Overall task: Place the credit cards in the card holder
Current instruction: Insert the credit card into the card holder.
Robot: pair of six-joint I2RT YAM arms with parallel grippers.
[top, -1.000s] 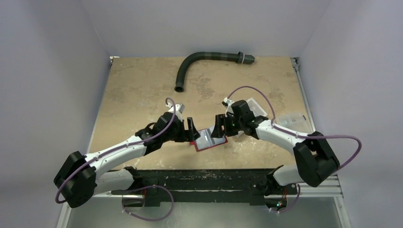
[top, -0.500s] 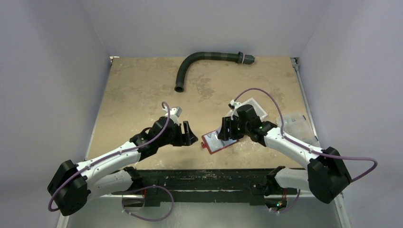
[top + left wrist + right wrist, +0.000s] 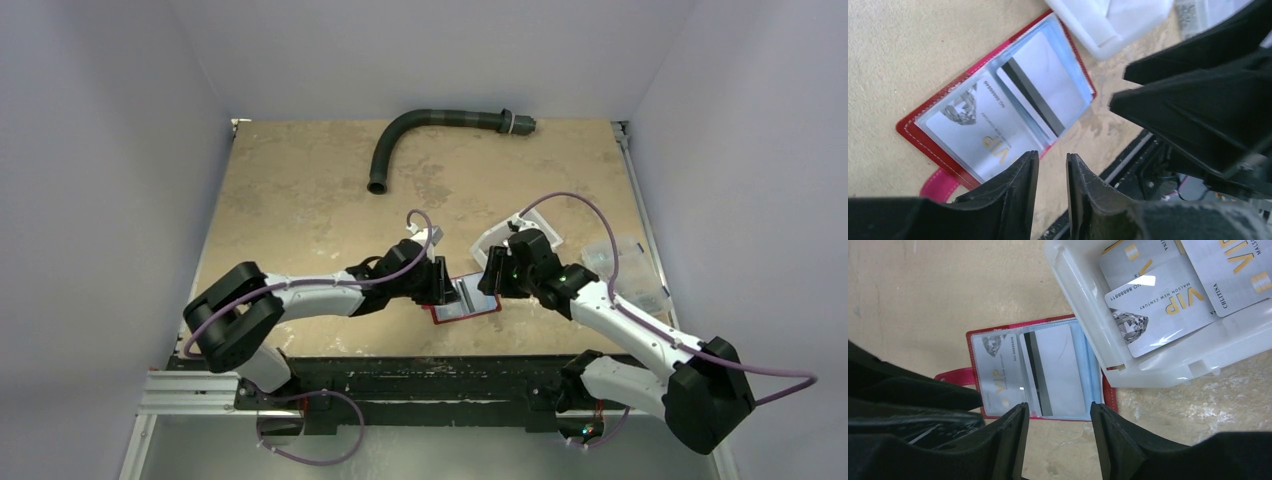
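The card holder (image 3: 467, 303) lies open and flat near the table's front edge, its red border (image 3: 1018, 324) framing clear sleeves. Two credit cards sit in the sleeves: a VIP card (image 3: 973, 137) and one with a dark stripe (image 3: 1048, 85). More credit cards (image 3: 1168, 302) lie in the white bin (image 3: 1083, 305) touching the holder's right end. My left gripper (image 3: 1052, 159) hovers over the holder's left side, jaws a narrow gap apart with nothing between them. My right gripper (image 3: 1059, 410) stands open and empty above the holder's right end. The two grippers nearly meet over it.
A dark bent hose (image 3: 420, 135) lies at the back of the table. A clear plastic box (image 3: 625, 265) sits at the right edge. The black front rail (image 3: 430, 370) runs just in front of the holder's near side.
My left arm swung right onto the holder's left side and its jaws narrowed a lot. The right gripper drew back to the right and the holder slid slightly right.
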